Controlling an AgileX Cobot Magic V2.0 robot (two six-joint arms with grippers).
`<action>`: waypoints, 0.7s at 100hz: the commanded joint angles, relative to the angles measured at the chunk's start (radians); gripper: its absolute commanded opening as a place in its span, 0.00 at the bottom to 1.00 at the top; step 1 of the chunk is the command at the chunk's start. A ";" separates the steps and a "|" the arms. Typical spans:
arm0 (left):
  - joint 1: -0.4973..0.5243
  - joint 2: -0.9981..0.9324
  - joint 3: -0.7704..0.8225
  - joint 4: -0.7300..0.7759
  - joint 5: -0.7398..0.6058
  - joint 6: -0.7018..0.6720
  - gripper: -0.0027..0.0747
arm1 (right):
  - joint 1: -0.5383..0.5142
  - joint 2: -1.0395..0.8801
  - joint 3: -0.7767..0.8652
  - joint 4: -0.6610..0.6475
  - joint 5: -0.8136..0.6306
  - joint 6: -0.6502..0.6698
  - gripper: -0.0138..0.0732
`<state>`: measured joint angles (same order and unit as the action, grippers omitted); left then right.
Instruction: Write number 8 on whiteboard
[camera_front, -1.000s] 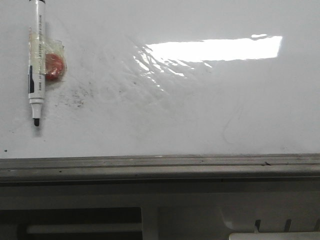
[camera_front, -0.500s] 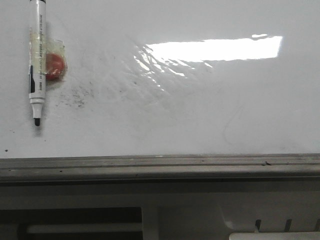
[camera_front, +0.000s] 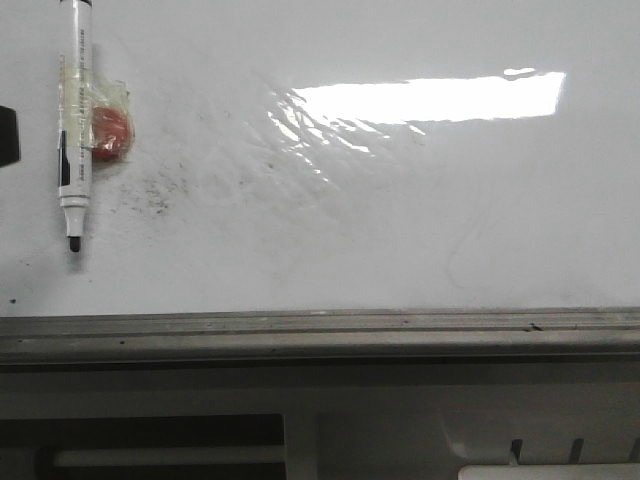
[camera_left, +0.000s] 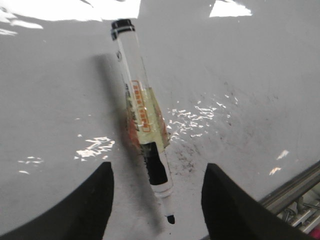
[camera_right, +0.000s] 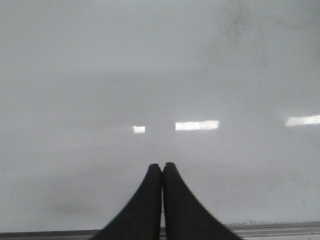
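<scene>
In the front view the whiteboard (camera_front: 400, 230) carries no number 8 yet; the marker (camera_front: 74, 130) hangs tip-down at the upper left, taped over a red magnet (camera_front: 108, 133), with grey smudges (camera_front: 155, 195) beside it and the metal rail (camera_front: 320, 335) along the bottom. In the left wrist view the left gripper (camera_left: 157, 195) is spread wide astride the marker's lower end; it should close squarely on the barrel, clear of the tape (camera_left: 147, 117). In the right wrist view the right gripper (camera_right: 162, 172) is pressed together, empty, facing bare board.

The glossy white whiteboard (camera_front: 400, 220) (faint grey smudges) carries a white-and-black marker (camera_front: 75, 120) over a red magnet (camera_front: 110, 135).
</scene>
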<state>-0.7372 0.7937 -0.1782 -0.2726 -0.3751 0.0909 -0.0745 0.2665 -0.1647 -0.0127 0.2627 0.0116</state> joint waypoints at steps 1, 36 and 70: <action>-0.027 0.063 -0.048 -0.007 -0.119 -0.004 0.51 | -0.005 0.015 -0.038 0.000 -0.070 -0.003 0.09; -0.035 0.249 -0.129 -0.038 -0.156 -0.004 0.51 | -0.005 0.015 -0.038 0.000 -0.068 -0.003 0.09; -0.027 0.288 -0.129 -0.198 -0.155 0.013 0.11 | 0.162 0.061 -0.038 0.000 -0.044 -0.003 0.09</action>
<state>-0.7656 1.0786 -0.2832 -0.4414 -0.4720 0.0952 0.0316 0.2924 -0.1647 -0.0127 0.2799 0.0116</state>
